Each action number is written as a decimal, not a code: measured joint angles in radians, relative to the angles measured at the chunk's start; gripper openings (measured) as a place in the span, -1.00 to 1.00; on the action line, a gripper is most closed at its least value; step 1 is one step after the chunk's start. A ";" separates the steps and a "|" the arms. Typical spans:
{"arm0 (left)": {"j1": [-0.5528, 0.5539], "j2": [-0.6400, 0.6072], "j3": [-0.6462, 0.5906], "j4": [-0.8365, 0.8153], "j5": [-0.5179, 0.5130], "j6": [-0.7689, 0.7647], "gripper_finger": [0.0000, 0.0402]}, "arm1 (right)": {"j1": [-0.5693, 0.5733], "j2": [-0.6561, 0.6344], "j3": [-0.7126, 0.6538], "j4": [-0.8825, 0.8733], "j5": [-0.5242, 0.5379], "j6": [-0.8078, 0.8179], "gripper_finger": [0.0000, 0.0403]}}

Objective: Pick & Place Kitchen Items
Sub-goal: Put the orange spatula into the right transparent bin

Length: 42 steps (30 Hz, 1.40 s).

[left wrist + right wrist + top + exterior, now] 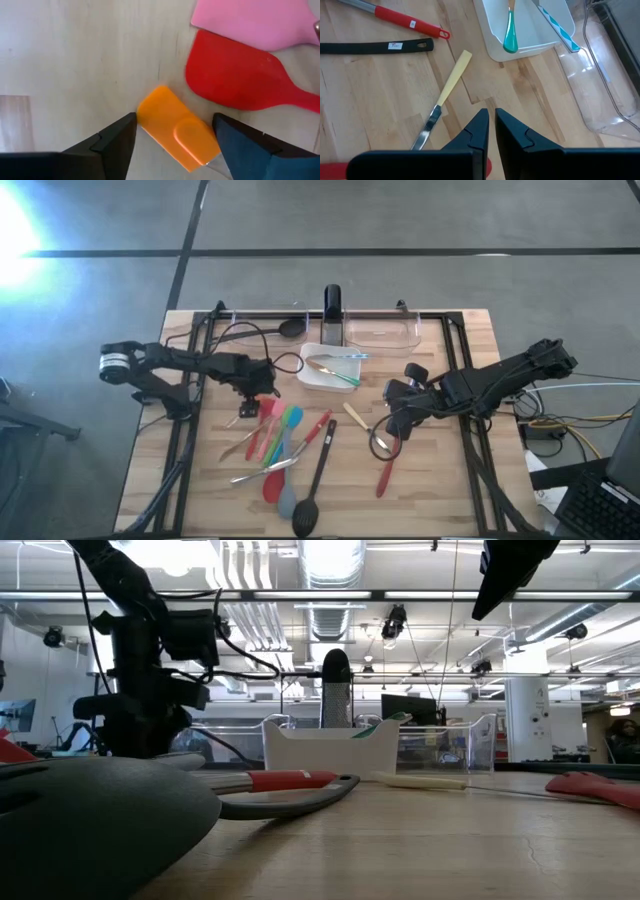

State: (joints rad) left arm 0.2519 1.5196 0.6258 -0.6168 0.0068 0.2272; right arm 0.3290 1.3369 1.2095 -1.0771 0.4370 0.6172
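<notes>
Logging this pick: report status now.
Left gripper low over the table, jaws open astride the orange spatula. Right gripper shut, empty, above the pale-handled knife. Red spatula and pink one lie close beside the orange.

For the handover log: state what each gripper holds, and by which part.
Nothing is held. The left gripper stands open astride the orange spatula blade, not yet closed. The right gripper is shut and empty.

Left claw agape, right claw closed
</notes>
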 joint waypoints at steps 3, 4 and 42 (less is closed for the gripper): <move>0.000 0.000 0.000 -0.003 0.003 0.000 0.19 | 0.000 0.000 0.000 0.000 0.000 0.000 -0.87; -0.001 0.000 0.000 -0.004 0.004 0.000 0.14 | 0.000 0.000 0.000 0.000 0.000 0.000 -0.87; -0.012 -0.033 0.284 -0.340 -0.213 -0.078 -0.91 | 0.000 0.000 0.000 0.007 0.000 -0.018 -0.87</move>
State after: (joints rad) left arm 0.2401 1.4867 0.9095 -0.9563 -0.2061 0.1490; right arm 0.3290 1.3369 1.2095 -1.0702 0.4366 0.5987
